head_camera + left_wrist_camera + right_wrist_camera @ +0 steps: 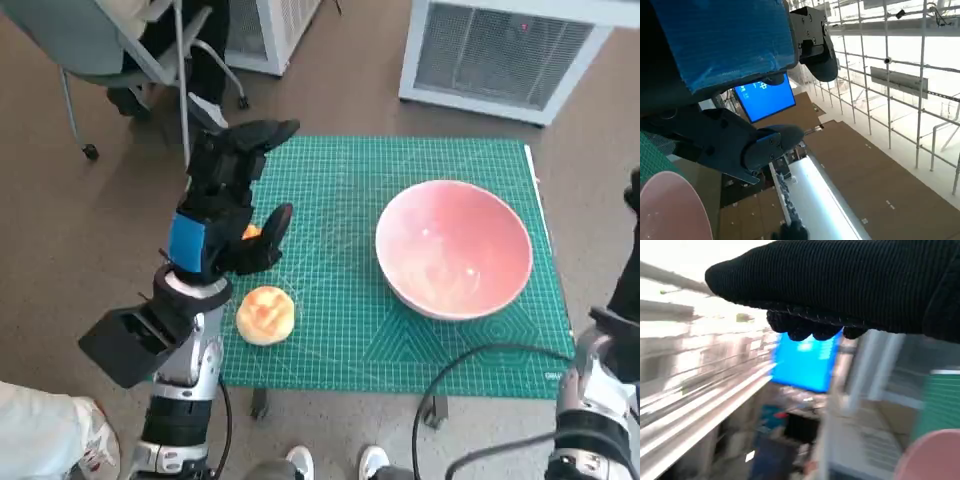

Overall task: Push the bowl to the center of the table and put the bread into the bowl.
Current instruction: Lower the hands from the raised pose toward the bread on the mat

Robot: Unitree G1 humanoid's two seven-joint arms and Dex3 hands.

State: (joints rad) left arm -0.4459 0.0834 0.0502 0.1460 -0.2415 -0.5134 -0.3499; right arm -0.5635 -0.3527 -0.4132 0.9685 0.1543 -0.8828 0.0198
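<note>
Glossy pink bowl (455, 247), matt gridded mat (340, 300), knitted right hand (850, 285).

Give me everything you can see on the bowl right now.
The bowl is wide, round and pale pink, glossy like plastic or glazed ceramic. It stands upright and empty on the right half of the green cutting mat, near its right edge, not centred. Neither hand touches it. The bread lies apart to its left. Its rim also shows in both wrist views.

We see a wide, glossy pink bowl (455, 248) upright and empty toward the table's right side, and a round golden-brown bread roll (265, 315) well apart near the front-left edge.
</note>
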